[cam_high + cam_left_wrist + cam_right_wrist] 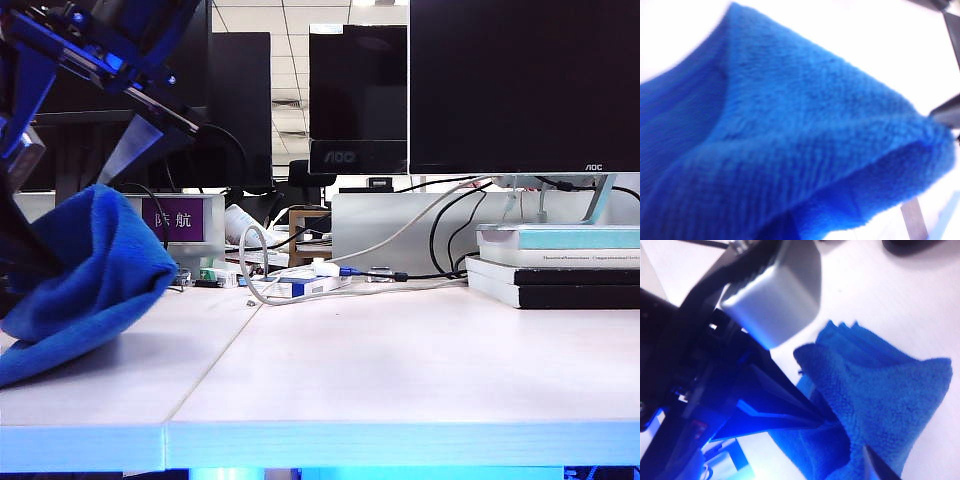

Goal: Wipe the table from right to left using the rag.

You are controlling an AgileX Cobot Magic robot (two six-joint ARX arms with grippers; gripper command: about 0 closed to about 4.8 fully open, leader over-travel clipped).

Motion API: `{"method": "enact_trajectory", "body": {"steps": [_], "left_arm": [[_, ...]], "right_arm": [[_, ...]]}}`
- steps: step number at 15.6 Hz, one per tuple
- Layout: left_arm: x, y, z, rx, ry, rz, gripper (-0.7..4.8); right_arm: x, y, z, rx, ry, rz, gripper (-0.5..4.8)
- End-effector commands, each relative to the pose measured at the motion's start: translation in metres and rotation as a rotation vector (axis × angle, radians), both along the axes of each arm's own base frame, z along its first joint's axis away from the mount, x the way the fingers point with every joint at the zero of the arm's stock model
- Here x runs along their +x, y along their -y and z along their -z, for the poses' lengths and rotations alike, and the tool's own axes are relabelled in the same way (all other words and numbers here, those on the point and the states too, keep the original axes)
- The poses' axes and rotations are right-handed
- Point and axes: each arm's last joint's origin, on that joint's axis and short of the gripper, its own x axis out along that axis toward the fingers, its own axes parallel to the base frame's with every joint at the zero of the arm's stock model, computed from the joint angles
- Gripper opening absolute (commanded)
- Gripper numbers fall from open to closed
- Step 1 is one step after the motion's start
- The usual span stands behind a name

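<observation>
While left end effector [826, 421] pinches rag [85, 280] at table's [400, 370] left, right end effector [875, 467] spread, mostly cropped

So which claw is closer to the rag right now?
Left. The left claw is pinched shut on the rag, holding a fold up off the table. The right claw hangs open just above it.
</observation>
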Motion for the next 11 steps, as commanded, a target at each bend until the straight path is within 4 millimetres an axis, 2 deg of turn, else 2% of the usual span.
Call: {"method": "enact_trajectory", "body": {"steps": [1, 3, 7, 11], "left_arm": [[0.010, 0.002, 0.011, 0.016, 0.001, -0.002, -0.05], [0.014, 0.005, 0.026, 0.066, -0.042, -0.009, -0.05], [0.020, 0.025, 0.059, 0.131, -0.149, 0.046, -0.05], [0.019, 0.038, 0.066, 0.157, -0.163, 0.084, -0.05]], "right_arm": [[-0.008, -0.002, -0.005, 0.044, -0.065, -0.056, 4.09], [-0.009, -0.002, -0.005, 0.052, -0.075, -0.064, 4.09], [-0.008, -0.001, -0.008, 0.059, -0.071, -0.064, 4.09], [-0.004, 0.011, -0.024, 0.080, -0.034, -0.034, 4.09]]}}
